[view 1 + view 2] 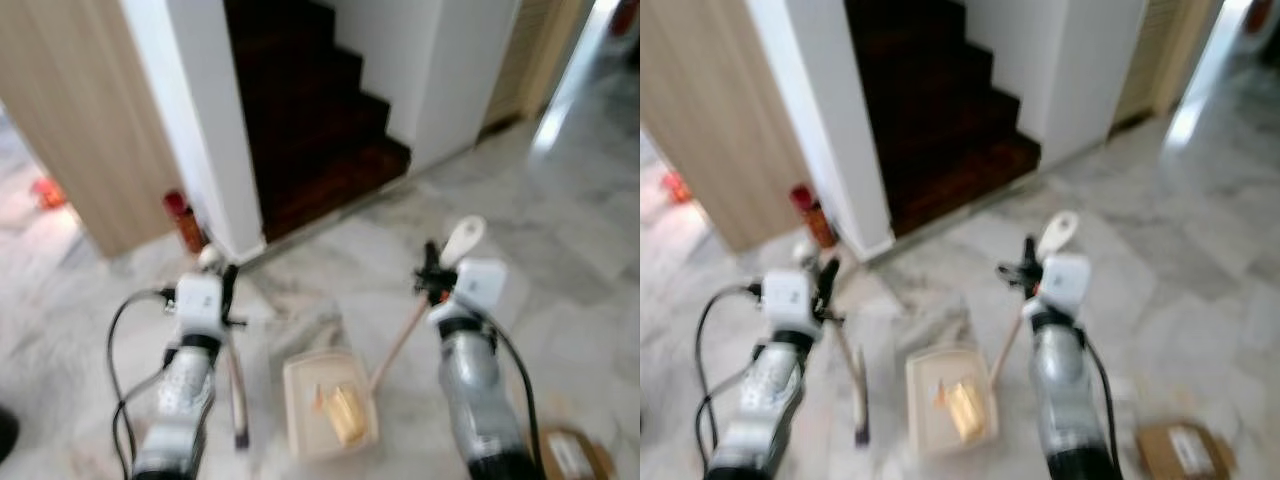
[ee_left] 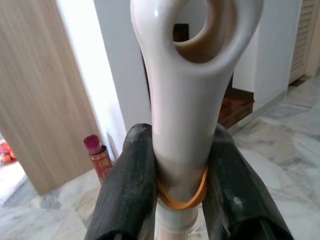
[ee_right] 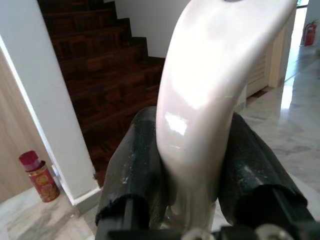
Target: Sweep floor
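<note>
Floor point(image 1: 560, 230): grey-veined marble | stairs point(image 1: 310, 110): dark wood | wall point(image 1: 70, 120): beige panel

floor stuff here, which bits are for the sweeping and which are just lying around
For the sweeping:
cream plastic dustpan holding yellowish scraps, long handle in right gripper
cream-handled broom in left gripper

Lying about:
red-capped canister by the white wall
brown cardboard box on the marble floor

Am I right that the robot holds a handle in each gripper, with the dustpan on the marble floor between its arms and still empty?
Not quite: the dustpan is not empty. The left eye view shows yellowish debris lying in it. The rest holds: the left gripper and right gripper each clamp a white handle, and the dustpan sits on the marble floor between the arms.
</note>
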Available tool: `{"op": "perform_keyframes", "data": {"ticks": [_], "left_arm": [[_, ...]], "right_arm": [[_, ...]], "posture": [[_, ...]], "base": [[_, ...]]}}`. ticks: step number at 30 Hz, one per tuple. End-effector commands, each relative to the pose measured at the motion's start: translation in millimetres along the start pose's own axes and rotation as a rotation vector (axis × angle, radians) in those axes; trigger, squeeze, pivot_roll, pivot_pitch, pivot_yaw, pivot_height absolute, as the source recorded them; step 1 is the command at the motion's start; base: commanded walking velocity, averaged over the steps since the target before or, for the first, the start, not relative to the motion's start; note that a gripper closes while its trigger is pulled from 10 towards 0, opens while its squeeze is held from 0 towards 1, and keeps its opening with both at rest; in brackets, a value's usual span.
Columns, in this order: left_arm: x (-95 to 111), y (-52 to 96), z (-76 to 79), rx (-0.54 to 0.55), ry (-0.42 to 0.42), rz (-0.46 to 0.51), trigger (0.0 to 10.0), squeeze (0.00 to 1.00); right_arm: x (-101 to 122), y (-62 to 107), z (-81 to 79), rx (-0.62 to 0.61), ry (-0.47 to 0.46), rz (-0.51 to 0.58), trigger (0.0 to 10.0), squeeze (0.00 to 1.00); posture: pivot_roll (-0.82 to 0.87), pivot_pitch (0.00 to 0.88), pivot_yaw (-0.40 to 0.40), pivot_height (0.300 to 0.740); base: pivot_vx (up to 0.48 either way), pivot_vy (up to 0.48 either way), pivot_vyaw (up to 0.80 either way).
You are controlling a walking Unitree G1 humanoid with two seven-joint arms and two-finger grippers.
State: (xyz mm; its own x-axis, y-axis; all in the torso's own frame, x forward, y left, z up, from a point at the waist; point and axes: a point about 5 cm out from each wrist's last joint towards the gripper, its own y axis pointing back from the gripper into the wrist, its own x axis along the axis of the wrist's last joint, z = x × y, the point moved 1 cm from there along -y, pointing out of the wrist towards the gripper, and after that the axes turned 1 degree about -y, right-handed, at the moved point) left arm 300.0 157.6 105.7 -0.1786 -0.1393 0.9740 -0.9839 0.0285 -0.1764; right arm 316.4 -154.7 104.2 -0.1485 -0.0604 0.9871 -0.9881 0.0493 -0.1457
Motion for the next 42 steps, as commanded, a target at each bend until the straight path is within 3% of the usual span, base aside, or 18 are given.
{"op": "perform_keyframes", "data": {"ticks": [1,13,26,42], "left_arm": [[9,-4.4,-4.8,0.007,-0.018,0.038,10.0,0.00],[10,-4.2,-4.2,-0.004,-0.022,0.040,10.0,0.00],[11,-4.9,0.7,-0.033,-0.025,0.041,10.0,0.00],[12,-5.3,1.0,-0.029,-0.021,0.040,10.0,0.00]], "right_arm": [[13,-5.6,-6.8,0.016,-0.015,0.060,10.0,0.00],[9,-4.0,-16.1,0.053,-0.026,0.046,10.0,0.00],[9,-3.8,-18.8,0.066,-0.030,0.050,10.0,0.00],[7,-3.7,-24.5,0.091,-0.050,0.035,10.0,0.00]], "posture": [[0.11,0.000,0.008,0.740],[0.11,0.000,0.018,0.740],[0.12,0.000,0.027,0.740],[0.13,0.000,0.024,0.740]], "base": [[0.000,0.255,0.00],[0.000,0.257,0.00],[0.000,0.257,0.78],[0.000,0.249,0.00]]}}
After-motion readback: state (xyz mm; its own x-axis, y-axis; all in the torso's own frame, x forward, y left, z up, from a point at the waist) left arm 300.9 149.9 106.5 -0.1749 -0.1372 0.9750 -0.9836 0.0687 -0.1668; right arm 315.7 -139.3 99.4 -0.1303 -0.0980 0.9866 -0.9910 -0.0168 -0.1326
